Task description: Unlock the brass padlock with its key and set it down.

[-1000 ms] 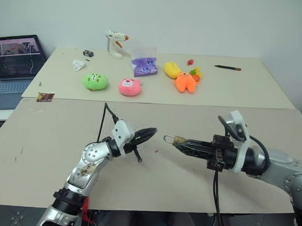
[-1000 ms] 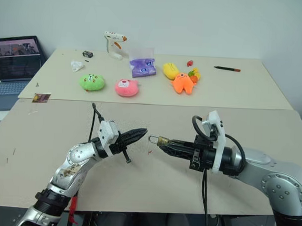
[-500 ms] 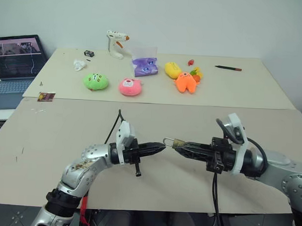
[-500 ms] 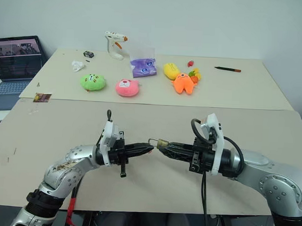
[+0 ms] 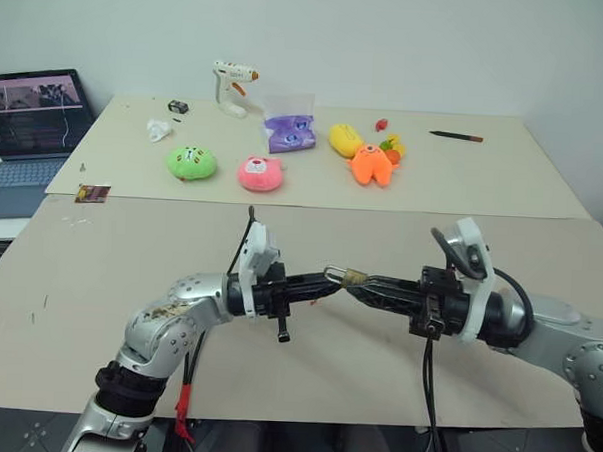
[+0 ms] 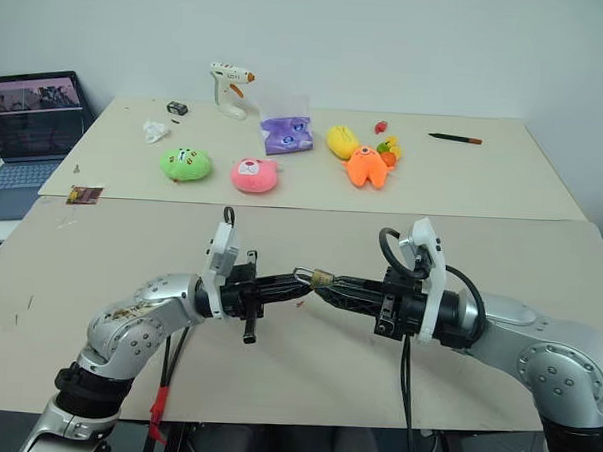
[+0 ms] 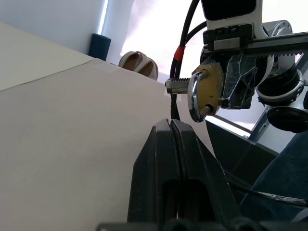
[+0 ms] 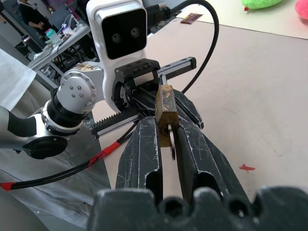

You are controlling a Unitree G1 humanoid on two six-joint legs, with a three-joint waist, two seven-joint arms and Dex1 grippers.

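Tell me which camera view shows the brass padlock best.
The left wrist view: the brass padlock faces the camera, with brass body and silver shackle plain, clamped in the right gripper. The right wrist view shows its narrow edge between the fingers. In the eye views it is a small glint between the two grippers.

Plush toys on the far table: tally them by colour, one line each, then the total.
Green: 1
Pink: 1
Yellow: 1
Orange: 1
Total: 4
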